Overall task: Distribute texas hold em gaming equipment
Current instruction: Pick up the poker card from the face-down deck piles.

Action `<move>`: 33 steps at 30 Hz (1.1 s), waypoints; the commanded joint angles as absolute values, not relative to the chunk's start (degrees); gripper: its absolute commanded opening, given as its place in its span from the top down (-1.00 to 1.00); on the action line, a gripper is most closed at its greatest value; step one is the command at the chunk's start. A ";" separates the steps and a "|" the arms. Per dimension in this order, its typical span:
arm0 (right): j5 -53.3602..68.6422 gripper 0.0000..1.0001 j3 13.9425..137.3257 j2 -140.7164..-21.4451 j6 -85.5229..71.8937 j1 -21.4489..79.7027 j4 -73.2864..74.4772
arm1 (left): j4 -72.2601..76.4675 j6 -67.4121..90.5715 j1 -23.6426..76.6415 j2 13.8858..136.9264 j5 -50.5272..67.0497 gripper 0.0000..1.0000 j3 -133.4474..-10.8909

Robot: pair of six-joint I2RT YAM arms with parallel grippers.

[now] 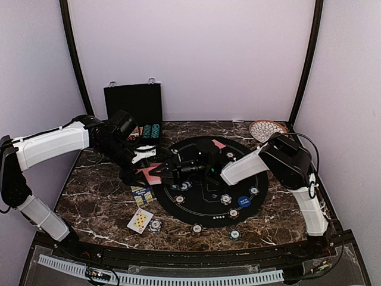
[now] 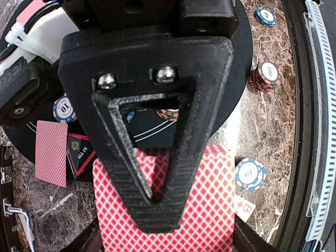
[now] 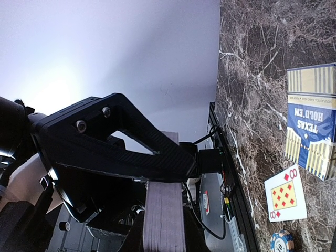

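Clearly, a red-backed deck (image 2: 210,199) is held in the part-open left gripper (image 2: 157,215) over the left edge of the black mat (image 1: 208,217), with the deck (image 3: 164,220) also grasped by the right gripper (image 1: 169,170). On the mat's near side striped chips (image 1: 225,199) and a blue disc (image 1: 243,201) are spread; a face-up card (image 1: 140,220) is seen near left.

The right gripper hides the middle of the red-backed deck (image 2: 210,210), which runs off the left wrist view at 6 o'clock. At 4 o'clock there, a face-up card (image 2: 245,207) shows only one corner.
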State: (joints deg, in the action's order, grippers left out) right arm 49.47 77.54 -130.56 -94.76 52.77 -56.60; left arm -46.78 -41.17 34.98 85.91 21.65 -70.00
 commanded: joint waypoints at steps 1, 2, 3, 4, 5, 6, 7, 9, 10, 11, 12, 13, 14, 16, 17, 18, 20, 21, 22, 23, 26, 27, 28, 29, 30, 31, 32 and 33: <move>49.09 0.82 78.09 -127.36 -94.10 52.64 -59.15 | -48.44 -42.80 34.89 85.17 23.06 0.14 -68.91; 49.06 0.70 78.32 -127.35 -93.84 52.69 -58.70 | -48.43 -42.80 34.89 85.21 22.92 0.18 -68.95; 49.05 0.56 78.57 -127.35 -93.48 52.73 -58.14 | -48.43 -42.89 34.85 85.19 22.89 0.21 -69.03; 49.04 0.45 78.84 -127.35 -93.02 52.74 -57.34 | -48.52 -42.93 34.87 85.30 22.84 0.27 -69.22; 49.12 0.37 79.10 -127.35 -92.60 52.81 -56.72 | -48.56 -42.97 34.89 85.37 22.76 0.30 -69.33; 49.21 0.30 79.30 -127.43 -92.20 52.90 -56.10 | -48.66 -42.97 34.89 85.48 22.70 0.36 -69.58; 49.26 0.28 79.42 -127.45 -91.90 52.95 -55.56 | -48.67 -43.00 34.89 85.54 22.69 0.46 -69.68; 49.46 0.24 79.73 -127.44 -91.21 52.99 -54.18 | -48.61 -43.06 34.89 85.58 22.48 0.55 -69.77; 49.52 0.22 79.86 -127.44 -90.65 53.00 -53.19 | -48.54 -43.06 34.89 85.64 22.47 0.57 -69.78; 49.63 0.19 80.00 -127.45 -89.90 53.00 -51.92 | -48.37 -43.00 34.89 85.62 22.44 0.60 -69.78; 49.70 0.17 80.25 -127.21 -88.79 53.00 -50.05 | -48.27 -42.95 34.89 85.57 22.38 0.61 -69.78; 49.73 0.15 80.57 -126.94 -87.27 53.00 -47.65 | -48.08 -42.84 34.89 85.54 22.45 0.62 -69.74; 49.62 0.12 80.94 -126.65 -85.58 53.00 -44.98 | -47.99 -42.91 34.94 85.44 22.43 0.63 -69.71; 49.30 0.09 82.22 -126.05 -81.58 53.00 -38.63 | -47.85 -43.06 34.94 85.22 22.49 0.65 -69.70; 49.15 0.06 83.05 -125.86 -79.69 53.00 -35.36 | -47.75 -43.15 34.96 85.09 22.50 0.65 -69.70; 49.03 0.03 83.81 -125.72 -78.24 53.00 -33.20 | -47.74 -43.26 34.98 85.09 22.45 0.66 -69.70; 49.02 0.00 84.92 -125.69 -76.96 52.97 -30.70 | -47.73 -43.31 34.98 85.22 22.35 0.66 -69.73; 48.96 -0.02 85.45 -125.68 -76.13 52.99 -28.99 | -47.70 -43.32 34.98 85.27 22.31 0.66 -69.77; 48.92 -0.03 85.89 -125.69 -75.35 53.00 -27.76 | -47.71 -43.33 34.98 85.30 22.36 0.67 -69.78; 48.87 -0.03 86.29 -125.63 -74.73 52.92 -26.51 | -47.68 -43.33 34.98 85.35 22.51 0.67 -69.78; 49.05 -0.06 86.70 -125.60 -73.32 52.87 -24.24 | -47.40 -43.29 34.98 85.38 22.42 0.68 -69.83; 49.23 -0.07 86.67 -125.56 -73.04 52.84 -23.79 | -47.39 -43.31 34.94 85.28 22.37 0.68 -69.80; 49.54 -0.07 86.66 -125.47 -72.59 52.82 -23.07 | -47.33 -43.37 34.96 85.31 22.39 0.69 -69.79; 49.75 -0.07 86.47 -125.31 -72.00 52.73 -22.29 | -47.31 -43.39 34.97 85.20 22.25 0.69 -69.74; 49.89 -0.07 86.22 -124.94 -71.55 52.60 -21.48 | -47.29 -43.41 34.98 85.14 22.20 0.70 -69.72; 50.00 -0.07 85.76 -124.57 -70.98 52.34 -20.87 | -47.29 -43.46 34.98 85.03 22.12 0.70 -69.66; 50.05 -0.07 85.21 -124.08 -70.48 52.07 -20.20 | -47.18 -43.49 34.98 85.01 22.13 0.71 -69.63; 50.09 -0.06 84.52 -123.53 -70.15 51.75 -19.75 | -47.14 -43.50 34.98 84.82 22.10 0.72 -69.55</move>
State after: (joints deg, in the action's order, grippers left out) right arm 49.32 85.49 -127.48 -73.69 52.75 -23.77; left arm -47.29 -42.83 34.98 86.04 21.52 -69.69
